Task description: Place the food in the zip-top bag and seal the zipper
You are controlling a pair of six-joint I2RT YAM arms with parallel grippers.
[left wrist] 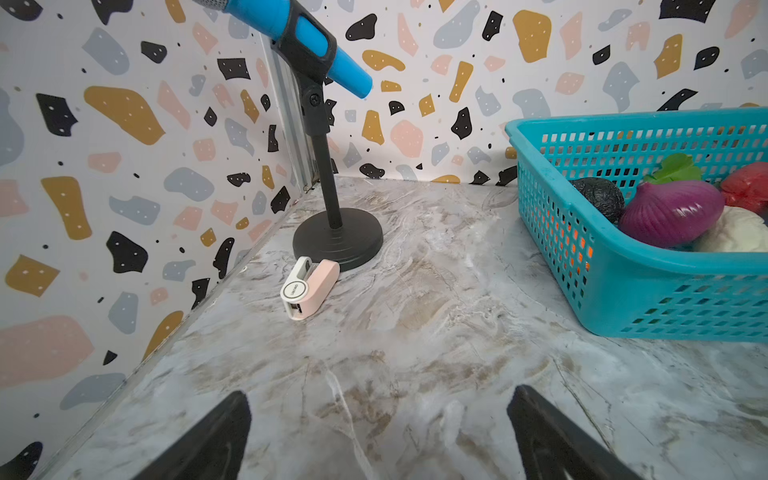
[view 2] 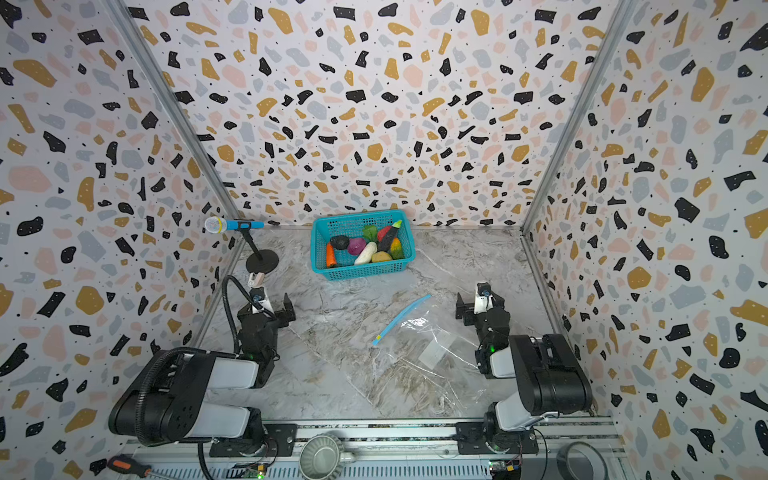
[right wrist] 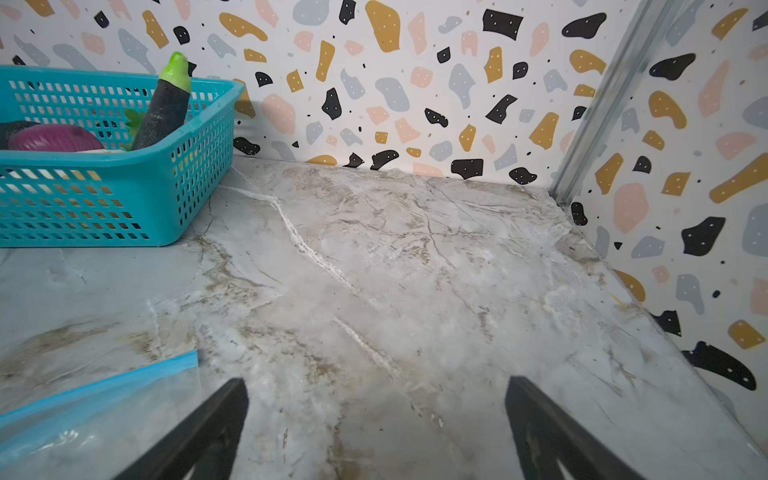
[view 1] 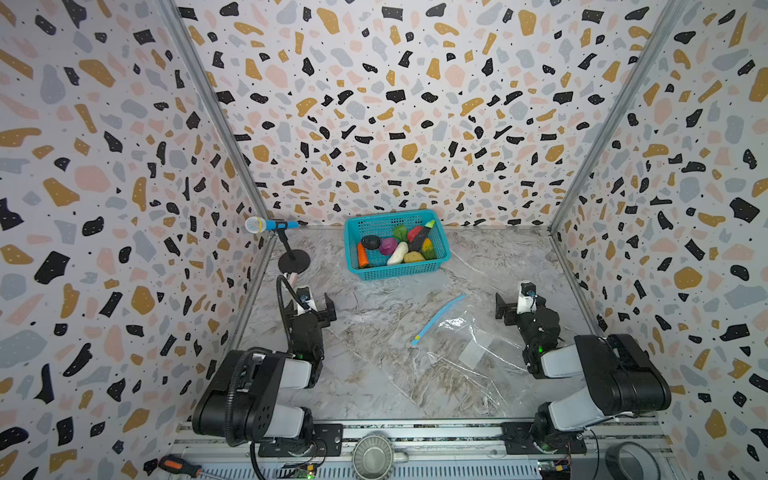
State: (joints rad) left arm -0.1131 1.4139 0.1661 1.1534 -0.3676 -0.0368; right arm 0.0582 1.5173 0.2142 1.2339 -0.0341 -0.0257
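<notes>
Marbled surface point(view 1: 374, 386) is carrying your zip-top bag point(view 1: 469, 349) flat beside the right gripper point(right wrist: 376, 399); food point(view 1: 397, 252) is sitting in the teal basket point(view 1: 399, 272) behind. Your left gripper point(left wrist: 378, 411) and right gripper are both standing open.

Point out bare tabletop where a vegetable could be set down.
Free: the stretch between left claw and bag; the corner between basket and right wall. Crowded: inside the basket, and the mic stand corner with its pink clip.
</notes>
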